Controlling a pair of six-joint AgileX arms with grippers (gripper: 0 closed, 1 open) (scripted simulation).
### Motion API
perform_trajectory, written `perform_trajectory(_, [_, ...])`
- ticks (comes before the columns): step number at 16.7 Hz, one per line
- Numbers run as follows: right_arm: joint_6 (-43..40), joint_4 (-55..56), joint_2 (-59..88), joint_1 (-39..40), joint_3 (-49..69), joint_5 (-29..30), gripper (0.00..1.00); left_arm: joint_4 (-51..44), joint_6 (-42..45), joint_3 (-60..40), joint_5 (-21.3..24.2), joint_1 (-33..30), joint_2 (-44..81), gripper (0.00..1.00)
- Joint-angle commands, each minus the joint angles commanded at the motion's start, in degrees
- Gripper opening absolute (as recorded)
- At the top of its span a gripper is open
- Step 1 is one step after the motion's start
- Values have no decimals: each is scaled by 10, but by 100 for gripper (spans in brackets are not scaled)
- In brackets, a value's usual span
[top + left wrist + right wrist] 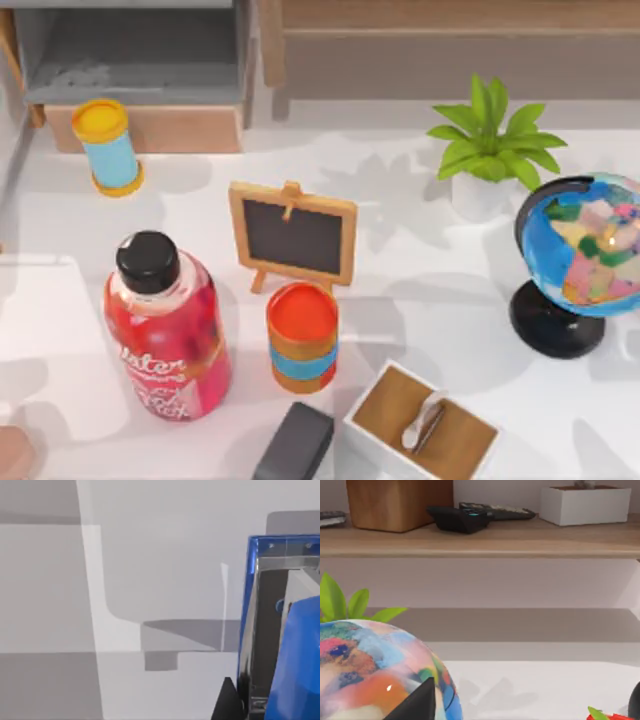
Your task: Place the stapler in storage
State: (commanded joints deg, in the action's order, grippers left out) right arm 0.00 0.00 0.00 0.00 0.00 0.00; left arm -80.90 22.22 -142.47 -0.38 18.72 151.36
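Stapler point(295, 645) glossy blue, seemingly gripper-held, cropped

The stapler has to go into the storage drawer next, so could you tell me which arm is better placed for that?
Left, probably. The stapler sits right against the left wrist camera, and the storage drawer lies at the table's left. The right wrist camera looks past the globe, at the table's right.

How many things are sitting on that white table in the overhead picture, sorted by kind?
Bottles: 1, red bottle
Capped cylinders: 2, light-blue cylinder and orange cylinder
Chalkboards: 1, small easel chalkboard
Potted plants: 1, plant
Globes: 1, globe
Boxes: 1, white box
Dark blocks: 1, grey block
Total: 8
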Motion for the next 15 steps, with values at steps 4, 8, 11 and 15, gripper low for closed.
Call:
perform_trajectory(4, [0, 0, 0, 0, 0, 0, 100, 0, 0, 0, 0, 0, 0, 23])
perform_trajectory(8, [0, 0, 0, 0, 0, 0, 100, 0, 0, 0, 0, 0, 0, 53])
perform_trajectory(11, [0, 0, 0, 0, 0, 0, 100, 0, 0, 0, 0, 0, 0, 75])
perform_trajectory(15, [0, 0, 0, 0, 0, 0, 100, 0, 0, 0, 0, 0, 0, 100])
